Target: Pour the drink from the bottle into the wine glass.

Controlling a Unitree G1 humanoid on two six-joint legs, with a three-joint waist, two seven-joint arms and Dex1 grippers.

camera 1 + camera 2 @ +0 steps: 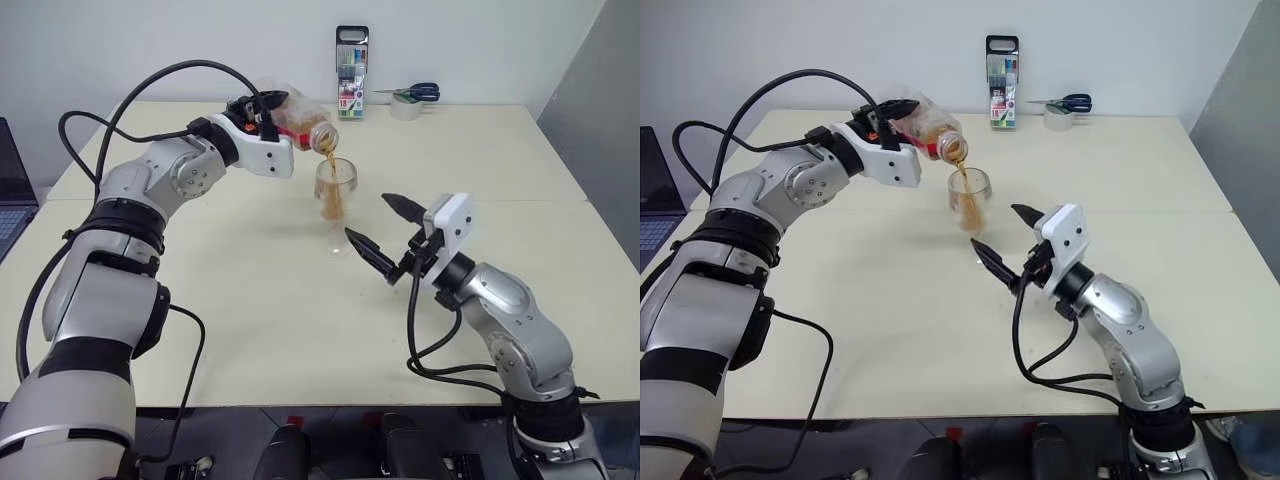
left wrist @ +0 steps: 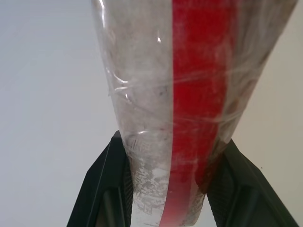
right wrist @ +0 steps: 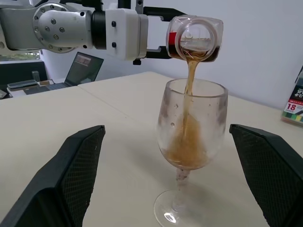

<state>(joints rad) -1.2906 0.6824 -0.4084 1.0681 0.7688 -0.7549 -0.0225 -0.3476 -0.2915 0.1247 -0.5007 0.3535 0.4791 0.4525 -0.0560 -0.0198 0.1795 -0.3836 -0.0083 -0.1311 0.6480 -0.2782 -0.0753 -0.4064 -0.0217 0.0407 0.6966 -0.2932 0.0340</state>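
Step in hand: pouring. My left end effector (image 1: 262,122) is clamped on the small clear plastic bottle with the red label strip (image 1: 298,122), tipped mouth-down over the clear stemmed wine glass (image 1: 336,200). A thin stream of reddish-brown translucent drink (image 3: 189,90) falls into the bowl; the bowl holds a shallow pool at its base.

My right end effector (image 1: 386,231) hangs with its fingers spread wide apart, empty, just beside the glass on the near side, not touching it.

The glass stands upright near the middle of the pale counter (image 1: 250,330).

Next move, as I judge it: keep the mouth over the rim until the bottle runs out, then right the bottle.

Surroundings: a boxed set of coloured markers (image 1: 351,73), blue-handled scissors (image 1: 418,92) lying on a roll of tape (image 1: 405,108), all at the far edge, well apart. Open laptop (image 1: 12,190) beyond the left side. Nothing obstructs the pour.
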